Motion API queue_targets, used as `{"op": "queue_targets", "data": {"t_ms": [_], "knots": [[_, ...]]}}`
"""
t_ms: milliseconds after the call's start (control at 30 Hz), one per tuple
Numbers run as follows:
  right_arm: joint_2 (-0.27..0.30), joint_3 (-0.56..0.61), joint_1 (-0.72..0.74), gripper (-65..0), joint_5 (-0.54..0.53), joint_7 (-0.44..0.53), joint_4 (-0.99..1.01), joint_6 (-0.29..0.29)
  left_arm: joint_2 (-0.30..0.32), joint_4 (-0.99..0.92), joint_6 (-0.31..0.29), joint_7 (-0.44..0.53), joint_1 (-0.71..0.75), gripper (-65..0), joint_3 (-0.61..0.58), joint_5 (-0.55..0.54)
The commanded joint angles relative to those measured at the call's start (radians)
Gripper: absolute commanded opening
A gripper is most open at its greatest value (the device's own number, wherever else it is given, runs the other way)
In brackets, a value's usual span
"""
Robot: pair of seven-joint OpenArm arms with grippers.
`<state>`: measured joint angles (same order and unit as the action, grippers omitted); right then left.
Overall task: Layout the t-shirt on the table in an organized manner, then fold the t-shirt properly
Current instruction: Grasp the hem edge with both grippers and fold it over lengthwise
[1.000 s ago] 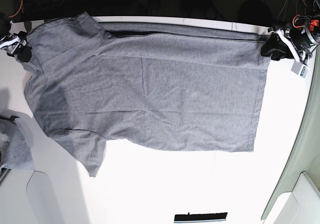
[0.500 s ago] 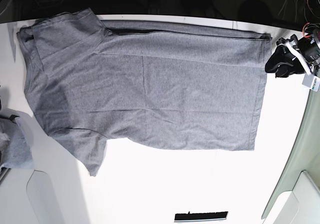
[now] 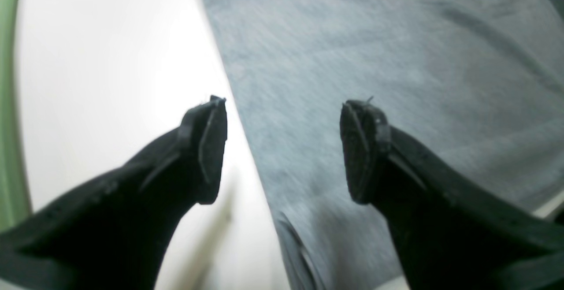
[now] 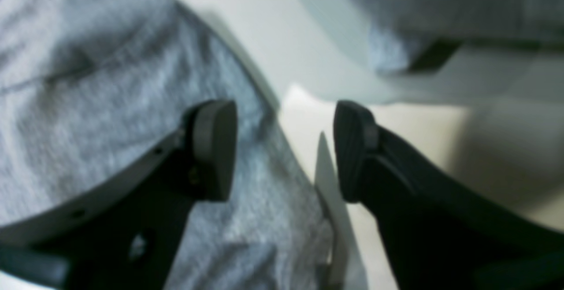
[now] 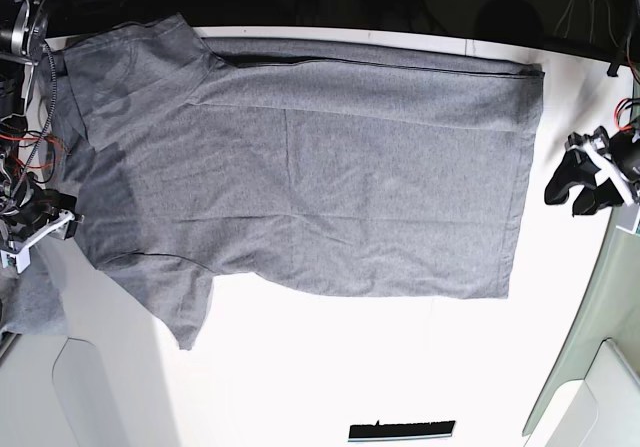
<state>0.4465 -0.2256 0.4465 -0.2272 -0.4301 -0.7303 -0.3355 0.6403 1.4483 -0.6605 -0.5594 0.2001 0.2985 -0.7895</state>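
Observation:
The heather-grey t-shirt [image 5: 320, 167] lies spread flat on the white table [image 5: 400, 367], hem to the right and sleeves to the left. My left gripper [image 5: 568, 192] hovers just off the hem's right edge. In the left wrist view it [image 3: 282, 149] is open, one finger over the table [image 3: 110, 61] and one over the t-shirt [image 3: 396, 39], holding nothing. My right gripper [image 5: 55, 215] sits at the shirt's left edge. The right wrist view shows it [image 4: 284, 149] open and straddling the edge of the t-shirt [image 4: 88, 83], empty.
A lighter-grey cloth bundle [image 5: 25, 302] with a black strap [image 4: 434, 54] lies at the left front. A pale grey-green rounded panel [image 5: 600, 347] borders the right side. A black strip [image 5: 400, 432] lies at the front edge. Cables crowd the dark back edge.
Both grippers left the shirt's far corners and moved toward the front along its side edges. The left gripper's jaws widened. The shirt stays spread flat.

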Motion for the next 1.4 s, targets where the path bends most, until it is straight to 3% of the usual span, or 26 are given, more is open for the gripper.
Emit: {"op": "queue_targets", "data": {"t_ms": [0,167,267,533,733,933,1000,1067,1167,1233,1300,1333,1367], "knots": [[0.021,-0.003,0.020,-30.4,-0.004,0.016,-0.009,-0.002,0.019,-0.023,0.005,0.032,-0.047,-22.7,-0.023,0.002],[0.016,-0.003,-0.013,-30.5,-0.009,0.003,-0.006,-0.015,0.006,-0.270,0.111,0.150,-0.286,-22.7,-0.237,0.146],[0.016,-0.003,-0.029,-30.5,-0.024,-0.016,-0.006,-0.029,-0.023,-0.471,0.178,0.182,-0.434,-22.7,-0.307,0.167],[0.016,-0.003,-0.038,-30.5,-0.048,-0.005,-0.006,-0.035,-0.126,-0.916,0.178,0.197,-0.692,-22.7,-0.315,0.214],[0.014,-0.003,-0.034,-30.5,-0.122,0.051,-0.009,-0.039,-0.198,-0.943,0.178,0.206,-0.705,-22.9,-0.315,0.246],[-0.021,-0.003,-0.009,-30.8,-0.120,0.053,-0.009,-0.119,-0.233,-0.943,0.177,0.204,-0.704,-23.2,-0.315,0.275],[-0.032,-0.003,-0.004,-35.5,-0.119,0.052,-0.009,-0.121,-0.233,-0.943,0.178,0.204,-0.704,-23.7,-0.315,0.279],[-0.034,-0.003,-0.004,-42.7,-0.116,0.053,-0.009,-0.121,-0.230,-0.943,0.178,0.197,-0.704,-31.4,-0.315,0.294],[-0.028,-0.003,-0.004,-55.5,-0.095,0.087,-0.009,-0.121,-0.220,-0.943,0.171,0.193,-0.704,-53.9,-0.315,0.314],[-0.023,-0.003,-0.004,-65.0,-0.084,0.106,-0.010,-0.121,-0.206,-0.942,0.117,0.192,-0.704,-65.0,-0.315,0.315],[-0.012,-0.003,-0.004,-65.0,-0.084,0.098,-0.015,-0.122,-0.190,-0.928,-0.002,0.164,-0.704,-65.0,-0.315,0.290],[-0.006,-0.003,-0.005,-65.0,-0.084,0.085,-0.023,-0.122,-0.182,-0.916,-0.038,0.127,-0.703,-65.0,-0.315,0.248],[0.001,-0.003,-0.005,-65.0,-0.086,0.066,-0.032,-0.122,-0.174,-0.900,-0.038,0.074,-0.702,-65.0,-0.315,0.196]]}}
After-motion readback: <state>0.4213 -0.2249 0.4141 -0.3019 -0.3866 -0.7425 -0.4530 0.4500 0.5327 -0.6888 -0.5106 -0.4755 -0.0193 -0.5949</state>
